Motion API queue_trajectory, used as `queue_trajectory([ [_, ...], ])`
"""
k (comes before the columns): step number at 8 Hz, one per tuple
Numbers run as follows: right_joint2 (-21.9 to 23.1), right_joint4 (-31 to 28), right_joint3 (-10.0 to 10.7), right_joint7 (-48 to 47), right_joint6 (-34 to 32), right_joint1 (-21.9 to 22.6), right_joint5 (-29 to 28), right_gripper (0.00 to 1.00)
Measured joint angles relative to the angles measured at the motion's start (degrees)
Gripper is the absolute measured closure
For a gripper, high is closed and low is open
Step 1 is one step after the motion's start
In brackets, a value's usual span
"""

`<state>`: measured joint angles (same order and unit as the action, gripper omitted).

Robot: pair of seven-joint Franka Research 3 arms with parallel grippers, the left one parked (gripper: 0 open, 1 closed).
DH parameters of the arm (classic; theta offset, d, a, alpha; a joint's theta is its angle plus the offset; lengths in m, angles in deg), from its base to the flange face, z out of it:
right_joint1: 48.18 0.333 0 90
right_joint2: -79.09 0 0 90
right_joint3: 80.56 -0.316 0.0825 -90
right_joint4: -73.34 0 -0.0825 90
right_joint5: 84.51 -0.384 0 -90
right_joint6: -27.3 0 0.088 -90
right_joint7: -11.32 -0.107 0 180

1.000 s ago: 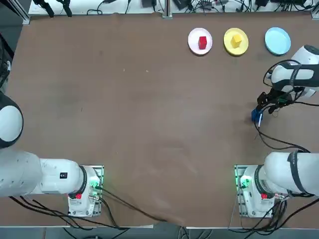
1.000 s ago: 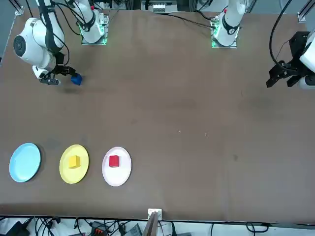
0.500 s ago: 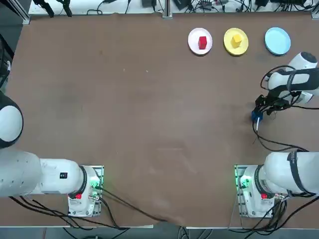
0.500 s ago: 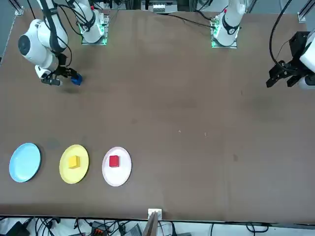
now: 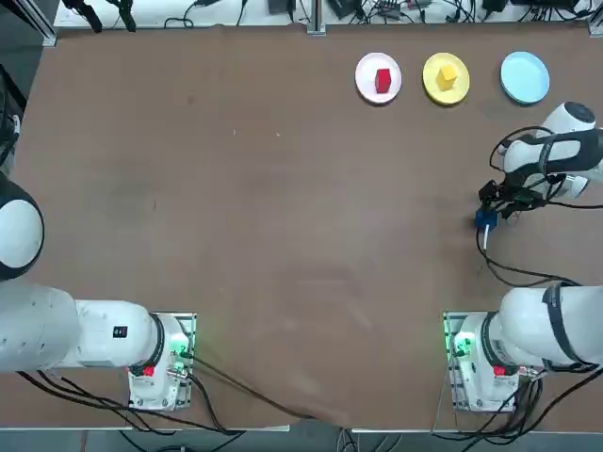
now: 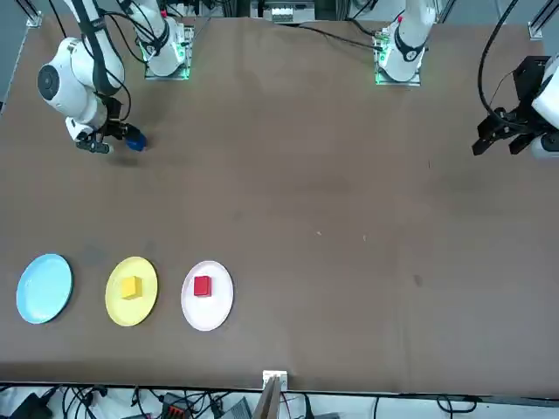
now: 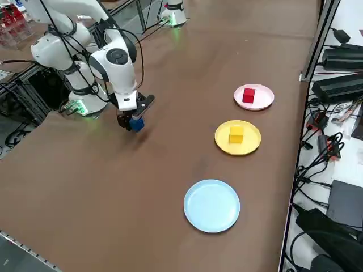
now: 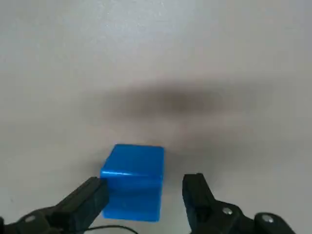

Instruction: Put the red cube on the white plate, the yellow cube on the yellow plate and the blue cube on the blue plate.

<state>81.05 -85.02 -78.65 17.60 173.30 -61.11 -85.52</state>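
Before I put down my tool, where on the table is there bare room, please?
Between the parked left arm and the claw, the middle of the table is bare. It is crowded around the blue cube, and along the far edge where the three plates stand.

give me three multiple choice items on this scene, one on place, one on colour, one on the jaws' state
1. Where is the red cube?
a) blue plate
b) white plate
c) yellow plate

2. What colour is the plate that holds no cube?
a) yellow
b) white
c) light blue

3. How are the right gripper's jaws?
a) open
b) shut

1: b, the red cube sits on the white plate.
2: c, the blue plate is bare.
3: a, the right gripper has a gap between its jaws, beside the blue cube.
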Motion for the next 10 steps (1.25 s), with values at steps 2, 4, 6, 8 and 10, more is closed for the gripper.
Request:
queue_trajectory([
  [2,-0.01,-0.01,-0.25,-1.31,-0.05,1.26,0.00,0.04],
  [4,-0.04,-0.03,-0.34,-1.64,-0.32,1.76,0.00,0.04],
  [6,-0.08,-0.04,-0.34,-1.64,-0.32,1.77,0.00,0.05],
  [8,-0.61,-0.04,-0.34,-1.64,-0.09,1.77,0.00,0.07],
  [10,-1.65,-0.18,-0.32,-1.64,0.55,1.74,0.00,0.12],
])
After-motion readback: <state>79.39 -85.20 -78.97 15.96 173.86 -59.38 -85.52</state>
